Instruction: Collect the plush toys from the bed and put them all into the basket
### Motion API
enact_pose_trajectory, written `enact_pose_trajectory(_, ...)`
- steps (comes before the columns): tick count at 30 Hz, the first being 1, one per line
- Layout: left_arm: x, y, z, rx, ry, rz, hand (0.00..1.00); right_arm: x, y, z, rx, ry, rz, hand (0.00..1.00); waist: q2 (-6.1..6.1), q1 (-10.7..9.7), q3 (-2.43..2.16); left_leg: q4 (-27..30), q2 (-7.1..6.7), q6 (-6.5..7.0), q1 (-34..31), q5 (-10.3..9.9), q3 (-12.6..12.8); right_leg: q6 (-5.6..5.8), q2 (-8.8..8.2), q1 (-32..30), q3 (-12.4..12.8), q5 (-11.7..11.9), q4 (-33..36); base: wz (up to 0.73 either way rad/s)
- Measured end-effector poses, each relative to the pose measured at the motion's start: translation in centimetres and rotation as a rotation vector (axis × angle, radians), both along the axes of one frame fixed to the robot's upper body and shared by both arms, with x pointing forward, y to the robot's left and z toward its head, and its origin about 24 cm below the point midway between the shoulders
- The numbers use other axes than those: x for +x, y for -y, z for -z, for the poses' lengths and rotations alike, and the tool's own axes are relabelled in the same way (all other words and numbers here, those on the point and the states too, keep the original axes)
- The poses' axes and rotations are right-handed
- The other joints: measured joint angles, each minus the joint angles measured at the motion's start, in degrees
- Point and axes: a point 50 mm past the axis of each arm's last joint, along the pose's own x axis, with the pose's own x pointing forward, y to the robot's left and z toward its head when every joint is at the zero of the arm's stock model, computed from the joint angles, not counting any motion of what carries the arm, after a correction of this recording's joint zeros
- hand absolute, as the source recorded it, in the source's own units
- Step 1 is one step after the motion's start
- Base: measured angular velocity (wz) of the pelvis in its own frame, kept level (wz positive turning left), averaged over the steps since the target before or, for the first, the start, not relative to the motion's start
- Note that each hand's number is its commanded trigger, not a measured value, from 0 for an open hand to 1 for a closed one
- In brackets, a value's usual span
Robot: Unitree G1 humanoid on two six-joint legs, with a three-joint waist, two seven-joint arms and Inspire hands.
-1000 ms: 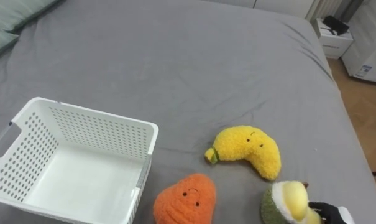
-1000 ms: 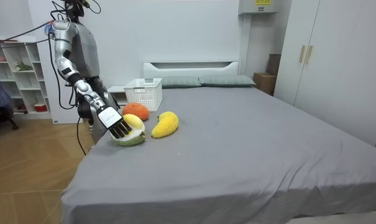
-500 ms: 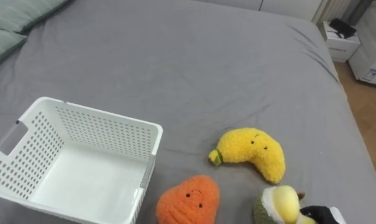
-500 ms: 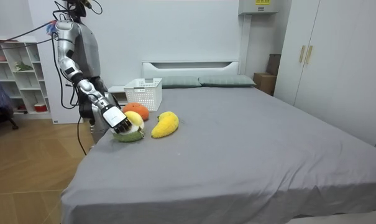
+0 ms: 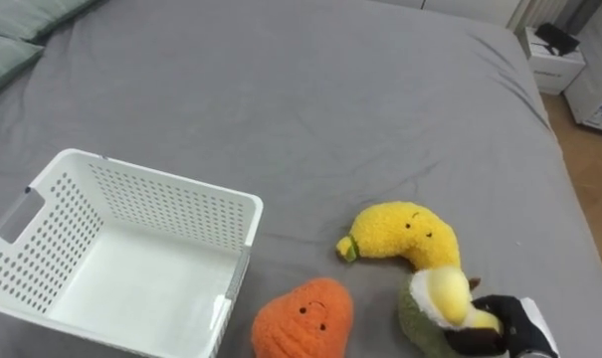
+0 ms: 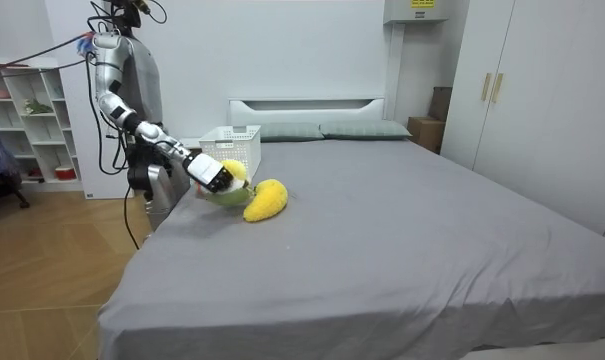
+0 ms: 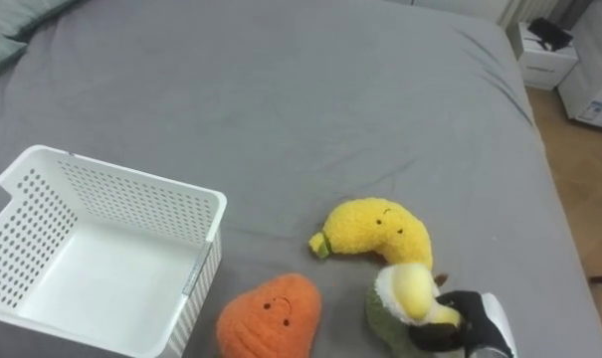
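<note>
My right hand [image 5: 501, 328] comes in from the lower right, shut on a green and yellow avocado plush [image 5: 435, 296]. It holds the plush a little above the grey bed [image 5: 310, 109], just in front of a yellow banana plush [image 5: 405, 235]. An orange plush [image 5: 302, 318] lies on the bed to the left of it. A white perforated basket [image 5: 171, 183] stands at the left, with nothing inside. In the room view I stand at the bed's side, my right hand [image 6: 210, 174] holding the avocado plush [image 6: 232, 182] between the banana plush [image 6: 265, 199] and the basket [image 6: 232, 148].
Green pillows [image 5: 22, 20] lie at the far left. The bed's right edge drops to a wooden floor, with a white nightstand [image 5: 551, 62] beyond. Open grey cover stretches behind the toys.
My right hand has lifted the avocado plush off the bed and carried it forward, up beside the banana plush and nearer the basket.
</note>
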Motion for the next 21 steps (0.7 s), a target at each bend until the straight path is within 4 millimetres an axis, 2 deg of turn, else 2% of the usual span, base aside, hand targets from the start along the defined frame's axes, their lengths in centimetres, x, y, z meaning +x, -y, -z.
enact_pose_trajectory(4, 0.1, -0.2, -0.1, 0.012, 0.006, -0.016, 0.00, 1.8, -0.4, -2.5, -0.009, 0.129, -0.024, 1.00, 0.07, -0.1, 0.00, -0.1, 0.02, 0.03, 0.0, 0.0, 0.0, 0.05, -0.01, -0.1, 0.1, 0.0, 0.0, 0.00)
enact_pose_trajectory(7, 0.2, -0.2, -0.1, 0.014, 0.010, -0.018, 0.00, 2.9, -1.0, -4.3, -0.009, 0.221, -0.054, 1.00, 0.19, -0.9, -0.10, -0.1, 0.06, 0.03, 0.1, 0.0, 0.0, 0.04, -0.01, 0.0, 0.1, 0.0, 0.1, 0.00)
enact_pose_trajectory(10, 0.1, -0.3, -0.1, 0.014, 0.008, -0.020, 0.00, 3.9, -1.5, -6.5, -0.017, 0.317, -0.088, 1.00, 0.49, -0.8, -0.29, -0.3, 0.10, 0.05, 0.4, 0.0, 0.2, 0.03, 0.01, 0.0, 0.4, 0.1, 0.5, -0.03)
enact_pose_trajectory(14, 0.4, -0.1, 0.0, 0.008, 0.014, -0.020, 0.00, 4.8, -2.1, -9.3, -0.039, 0.434, -0.139, 1.00, 0.78, -0.6, -0.25, -0.6, 0.16, 0.11, 1.1, 0.1, 0.9, 0.07, 0.01, -0.1, 1.4, 0.1, 1.1, -0.11)
enact_pose_trajectory(17, 0.8, 0.0, 0.0, 0.006, 0.024, -0.017, 0.00, 5.2, -2.6, -10.7, -0.033, 0.495, -0.161, 1.00, 1.00, -0.2, -0.12, -0.7, 0.19, 0.18, 1.2, 0.2, 1.3, 0.11, -0.05, -0.3, 1.6, 0.1, 1.5, -0.07)
enact_pose_trajectory(21, 1.3, 0.1, 0.0, 0.004, 0.035, -0.014, 0.00, 5.4, -3.1, -11.6, -0.025, 0.524, -0.195, 1.00, 1.06, 1.1, -0.08, -0.7, 0.19, 0.31, 1.2, 0.2, 1.5, 0.13, -0.13, -0.6, 1.6, 0.1, 2.0, -0.03)
